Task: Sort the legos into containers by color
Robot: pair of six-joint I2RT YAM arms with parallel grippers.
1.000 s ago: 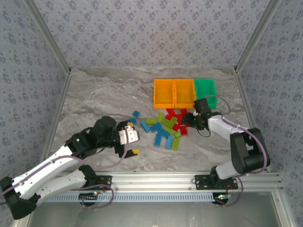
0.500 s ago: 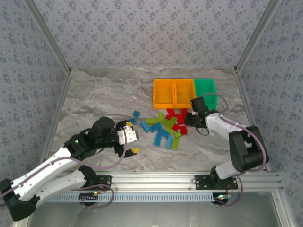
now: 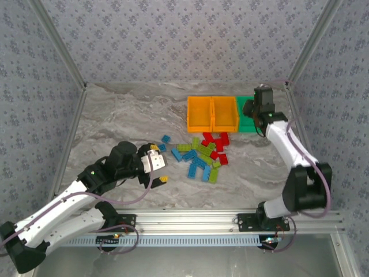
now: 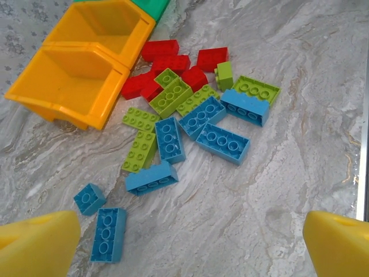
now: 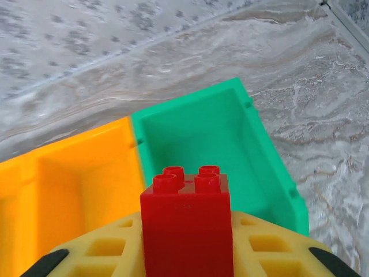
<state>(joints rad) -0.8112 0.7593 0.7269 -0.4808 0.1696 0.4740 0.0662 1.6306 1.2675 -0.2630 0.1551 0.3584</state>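
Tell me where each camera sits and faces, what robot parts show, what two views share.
Top external: above and behind, looking down at left arm, right arm, legos, bins.
Left wrist: on left arm, facing legos and orange bins; open jaws at bottom corners.
Right wrist: on right arm, facing green bin; jaws shut on red brick.
Shared: both wrists see orange bins.

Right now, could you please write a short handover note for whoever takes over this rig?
Left gripper: open, holding nothing, hovering left of the legos.
Right gripper: shut on a red brick, raised at the green bin.
Things: the blue, lime and red legos lie in a loose pile on the table, in front of the two orange bins; the green bin sits right of those.
Done: no brick seen in any bin yet.
Left: drop this red brick, then sort the whole pile by color.
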